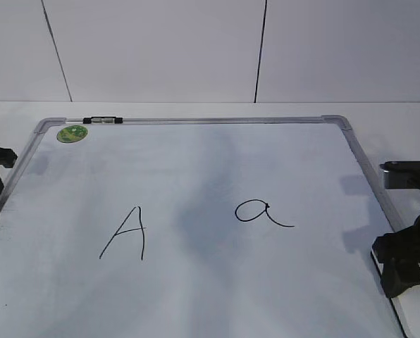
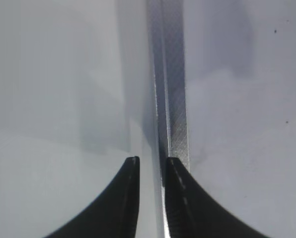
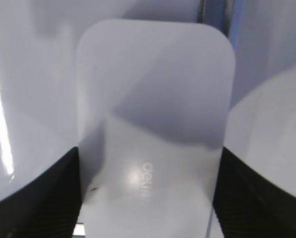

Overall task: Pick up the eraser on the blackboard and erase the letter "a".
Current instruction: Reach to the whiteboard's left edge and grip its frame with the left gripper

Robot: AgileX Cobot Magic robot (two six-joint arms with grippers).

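1. Fingers (image 3: 43, 198) of my right tool (image 3: 147, 198) stand wide apart, one on each long side of the eraser (image 3: 155, 114), right against its edges; I cannot tell whether they press it.
2. Eraser, white with rounded corners and faint grey lettering, runs straight ahead of that tool, lying on the whiteboard (image 1: 196, 176).
3. My left tool (image 2: 150, 198) is almost closed, only a thin slit between its fingers (image 2: 113, 208), and it has hold of nothing.
4. Directly beneath and ahead of my left tool runs the board's silver frame (image 2: 175, 99).
5. Further out, toward the board's middle from my right tool, sits the letter "a" (image 1: 261, 212), unerased.
6. Beyond it, nearer my left tool, stands a capital "A" (image 1: 125, 234), with a green sticker (image 1: 72, 133) at the far corner.
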